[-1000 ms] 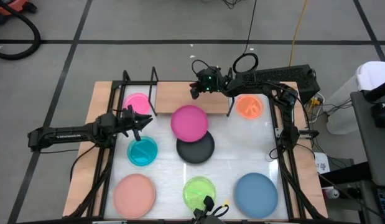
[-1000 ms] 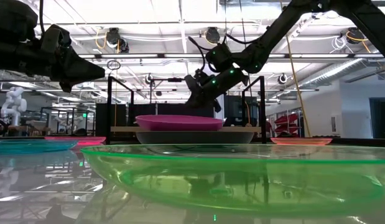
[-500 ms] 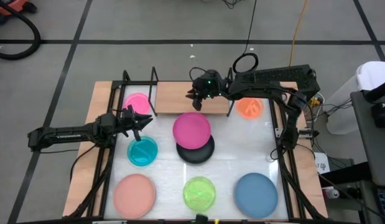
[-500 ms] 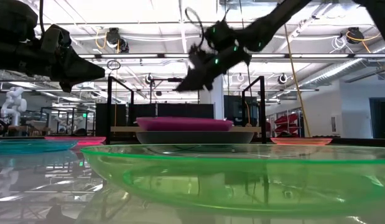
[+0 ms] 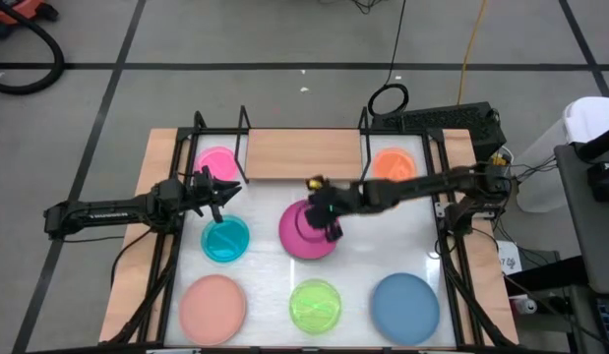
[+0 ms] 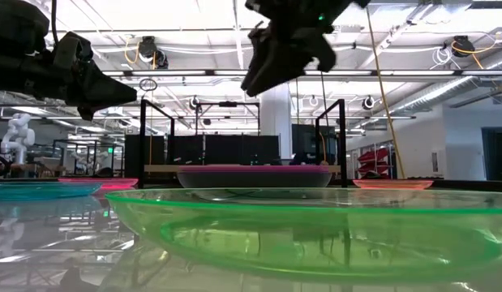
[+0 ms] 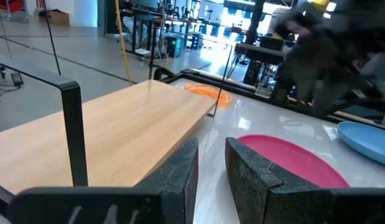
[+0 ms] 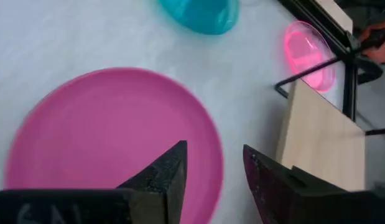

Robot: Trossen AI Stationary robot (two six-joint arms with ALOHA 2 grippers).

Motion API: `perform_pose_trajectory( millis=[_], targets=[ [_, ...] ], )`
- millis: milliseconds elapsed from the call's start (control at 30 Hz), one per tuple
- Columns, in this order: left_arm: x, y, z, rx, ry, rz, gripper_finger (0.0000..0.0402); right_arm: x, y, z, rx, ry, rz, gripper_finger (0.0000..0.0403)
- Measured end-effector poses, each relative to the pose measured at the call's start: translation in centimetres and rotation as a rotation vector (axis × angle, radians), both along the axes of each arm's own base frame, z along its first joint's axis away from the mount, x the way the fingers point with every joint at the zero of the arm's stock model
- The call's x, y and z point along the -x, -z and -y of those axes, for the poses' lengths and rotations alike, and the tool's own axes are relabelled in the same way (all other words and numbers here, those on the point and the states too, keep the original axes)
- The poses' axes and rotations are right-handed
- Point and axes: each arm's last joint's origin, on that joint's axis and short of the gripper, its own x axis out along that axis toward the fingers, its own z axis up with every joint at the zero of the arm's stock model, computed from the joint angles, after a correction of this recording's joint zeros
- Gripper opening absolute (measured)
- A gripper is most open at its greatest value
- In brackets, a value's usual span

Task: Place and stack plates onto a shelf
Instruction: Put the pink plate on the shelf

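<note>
The shelf (image 5: pixel 302 154) is a wooden board between black wire uprights at the table's far side. A magenta plate (image 5: pixel 299 236) lies on a black plate (image 6: pixel 255 179), which it nearly covers, just in front of the shelf. My right gripper (image 5: pixel 322 214) hangs open well above the magenta plate (image 8: pixel 111 137), slanting down toward the table's left and touching nothing. My left gripper (image 5: pixel 225 192) waits at the table's left, level, its fingers (image 7: pixel 180 174) a little apart and empty, pointing at the shelf (image 7: pixel 130 130).
Small plates: hot pink (image 5: pixel 217 162) left of the shelf, orange (image 5: pixel 394 165) right of it, teal (image 5: pixel 225 239), lime green (image 5: pixel 315 306). Large salmon (image 5: pixel 213 305) and blue (image 5: pixel 404 305) plates lie along the near edge. The shelf's black uprights (image 5: pixel 243 138) stand at its ends.
My right gripper has swung from over the shelf toward the table's near edge, rising and rolling, and now hangs over the magenta plate. That plate, earlier propped higher over the black plate's far edge, has slid toward the near edge and settled flat on the black plate.
</note>
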Motion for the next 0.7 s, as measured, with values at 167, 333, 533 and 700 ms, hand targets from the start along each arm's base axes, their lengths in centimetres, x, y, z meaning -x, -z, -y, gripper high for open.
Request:
perform_pose_trajectory(
  millis=[167,333,533,700],
  targets=[
    [0.0,0.0,0.0,0.000,0.000,0.000,0.0084,1.2,2.1,-2.9,0.032,-0.024,-0.076,0.0150],
    [0.0,0.0,0.0,0.000,0.000,0.000,0.0084,2.6,4.5,-2.4,-0.027,0.096,-0.169,0.0150],
    [0.0,0.0,0.0,0.000,0.000,0.000,0.0084,4.0,6.8,-0.9,-0.040,0.165,-0.260,0.0149],
    [0.0,0.0,0.0,0.000,0.000,0.000,0.0084,5.1,8.2,-1.7,-0.041,0.098,-0.328,0.0149]
  ],
)
